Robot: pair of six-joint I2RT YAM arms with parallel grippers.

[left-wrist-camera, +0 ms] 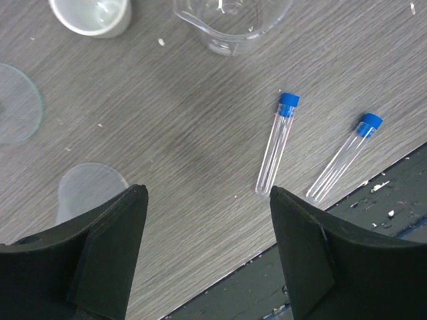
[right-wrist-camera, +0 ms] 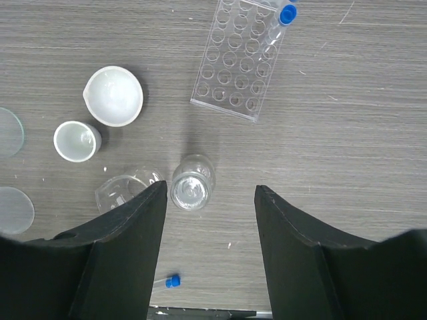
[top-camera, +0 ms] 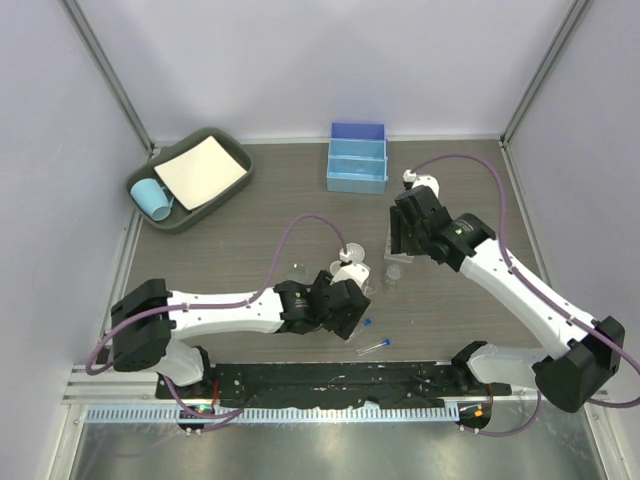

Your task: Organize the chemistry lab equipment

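Observation:
Two blue-capped tubes [left-wrist-camera: 277,143] [left-wrist-camera: 343,158] lie flat on the table near its front edge, just ahead of my left gripper [left-wrist-camera: 208,193], which is open and empty above the table. In the right wrist view a clear perforated rack [right-wrist-camera: 237,60] holds two blue-capped tubes [right-wrist-camera: 283,17]. Below it stand a small flask [right-wrist-camera: 192,183], a clear beaker [right-wrist-camera: 123,190], a white spouted dish [right-wrist-camera: 113,95] and a small white cup [right-wrist-camera: 77,140]. My right gripper [right-wrist-camera: 210,190] hangs open above the table, with the flask just inside its left finger.
A light-blue divided box [top-camera: 357,158] stands at the back. A green tray [top-camera: 140,182] at the back left holds a white sheet and a light-blue cup [top-camera: 152,198]. Round glass dishes [left-wrist-camera: 13,103] [left-wrist-camera: 90,190] lie left of my left gripper. The black base rail [top-camera: 320,380] runs along the front.

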